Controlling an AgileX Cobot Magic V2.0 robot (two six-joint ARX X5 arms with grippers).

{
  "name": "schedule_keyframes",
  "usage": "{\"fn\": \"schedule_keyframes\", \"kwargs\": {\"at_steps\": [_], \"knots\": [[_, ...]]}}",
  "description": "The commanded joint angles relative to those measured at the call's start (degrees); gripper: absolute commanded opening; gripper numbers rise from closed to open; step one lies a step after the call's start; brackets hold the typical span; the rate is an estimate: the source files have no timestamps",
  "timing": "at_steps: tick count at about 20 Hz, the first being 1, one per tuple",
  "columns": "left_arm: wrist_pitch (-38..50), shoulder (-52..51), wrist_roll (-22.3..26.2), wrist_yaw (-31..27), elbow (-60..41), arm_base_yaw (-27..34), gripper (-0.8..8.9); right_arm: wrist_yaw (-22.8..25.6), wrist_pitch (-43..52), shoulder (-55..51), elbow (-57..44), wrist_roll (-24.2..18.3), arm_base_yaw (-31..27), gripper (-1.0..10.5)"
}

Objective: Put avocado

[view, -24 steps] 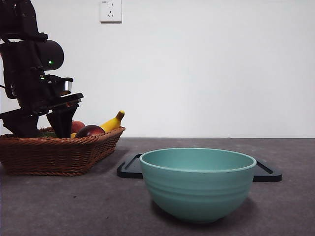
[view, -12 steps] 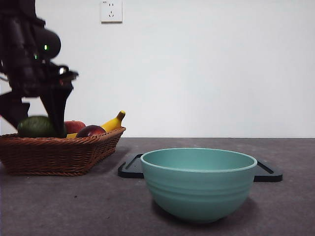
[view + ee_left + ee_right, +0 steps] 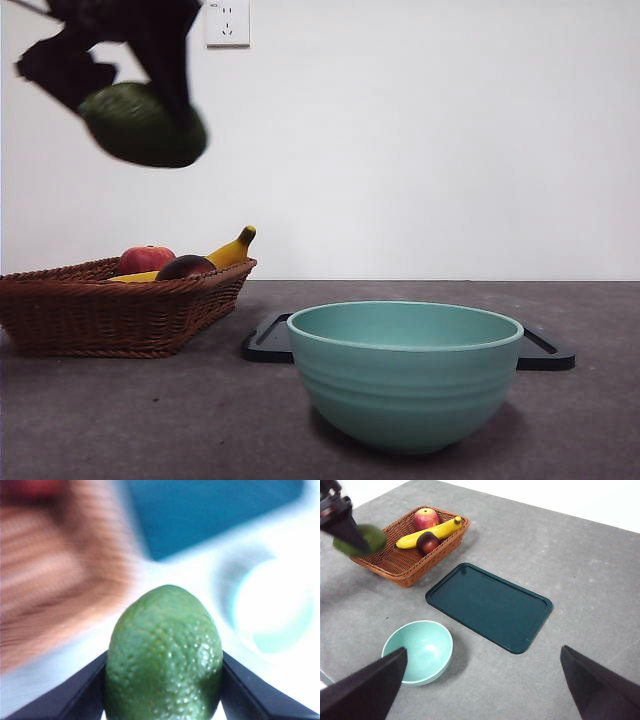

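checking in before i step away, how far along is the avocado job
Done: the avocado is out of the basket, gripped by the left tool and held high above it. In hand: carrying it. Left: setting it down; the bowl and tray hold nothing yet. The right tool waits open.

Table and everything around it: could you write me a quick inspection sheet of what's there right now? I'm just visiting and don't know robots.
Surface: grey table, lightly speckled.
Job's things: avocado held in the air, above the wicker basket; blurred in the front view.
Clutter: basket holds a red apple, a banana and a dark reddish round fruit; empty dark green tray lies flat; empty teal bowl stands upright beside the tray.
Grippers: left gripper shut on the avocado, one jaw on each side; right gripper open, holding nothing, high over the table.
Cables: a thin dark one by the left arm.
Surroundings: white wall with a socket.
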Motion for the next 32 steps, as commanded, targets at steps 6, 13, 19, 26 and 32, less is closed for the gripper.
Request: {"fn": "schedule_keyframes", "kwargs": {"at_steps": [6, 13, 19, 26, 32], "knots": [[6.54, 2.05, -3.15, 0.37, 1.18, -18.27, 2.38, -0.11, 0.92, 0.11, 0.81, 0.13, 0.13, 4.9], [12.96, 11.47, -4.15, -0.26, 1.18, -28.26, 2.37, -0.13, 0.87, 0.11, 0.81, 0.13, 0.13, 4.9], [15.67, 20.2, -3.85, -3.98, 1.18, -29.03, 2.36, -0.13, 0.87, 0.11, 0.81, 0.13, 0.13, 4.9], [16.33, 22.99, -2.84, -6.36, 1.18, -29.27, 2.35, -0.13, 0.87, 0.11, 0.81, 0.13, 0.13, 4.9], [15.93, 24.33, -2.67, -6.49, 1.18, -29.27, 2.36, -0.11, 0.92, 0.11, 0.79, 0.13, 0.13, 4.9]]}}
